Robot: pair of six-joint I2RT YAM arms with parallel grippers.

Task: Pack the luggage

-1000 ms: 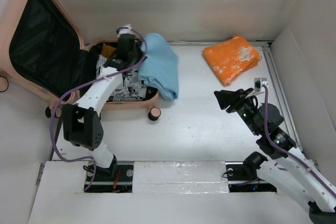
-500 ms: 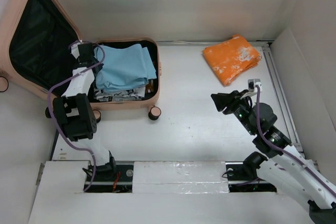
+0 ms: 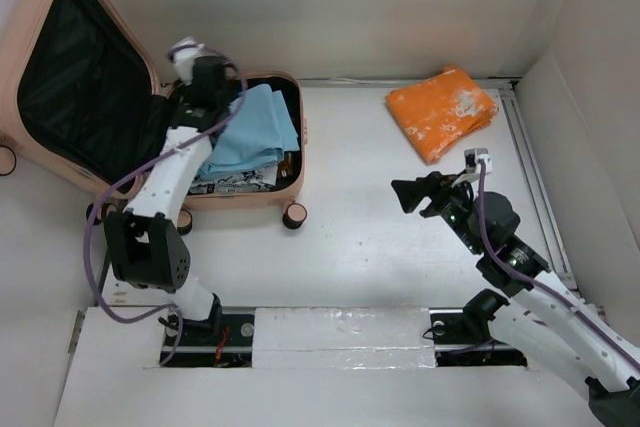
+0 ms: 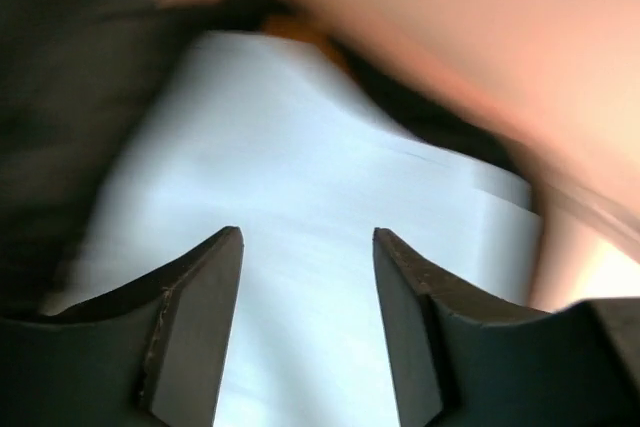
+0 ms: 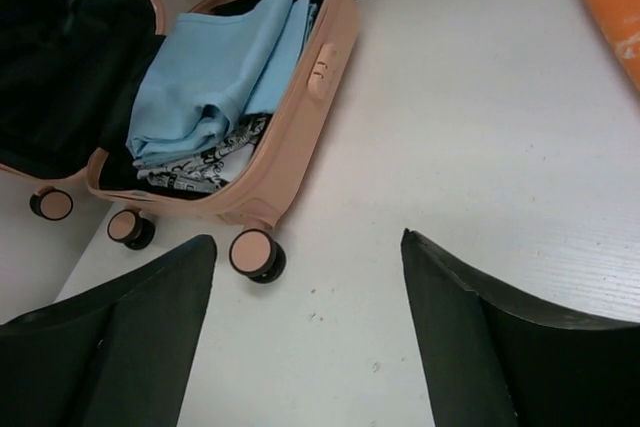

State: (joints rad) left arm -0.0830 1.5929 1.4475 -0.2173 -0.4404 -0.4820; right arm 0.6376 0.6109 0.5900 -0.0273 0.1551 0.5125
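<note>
Moved since earlier: left gripper [image 4: 306, 237] had swung from the hinge side of the luggage [image 3: 245, 198] toward its rear, and its fingers, shut a moment before, had parted.
Luggage: lay open at the table's [image 3: 380, 237] far left, lid propped back, black lining showing.
Blue cloth [image 3: 255, 132]: sat folded inside the lower shell, within the rim as far as the overhead view showed.
Orange cloth [image 3: 442, 112]: lay on the table at the far right, well apart from the luggage, unpacked.
Printed item [image 5: 200, 162]: black-and-white, peeked out under the blue cloth at the near wall.
Left fingers: apart, nothing between them, blue cloth below; the wrist view was blurred.
Right gripper [image 5: 306, 239]: hovered over bare table, fingers wide apart and empty.
Step in hand: judged to be letting go of the blue cloth and pulling clear.
Doing it well: rise straight up so no fold snags on a fingertip; check no cloth drapes the rim, or the lid may not close; then take the orange cloth by its folded edge.
Other differences: blue cloth had hung over the right rim a second ago, then lay flatter; right gripper had edged left and opened wider.
</note>
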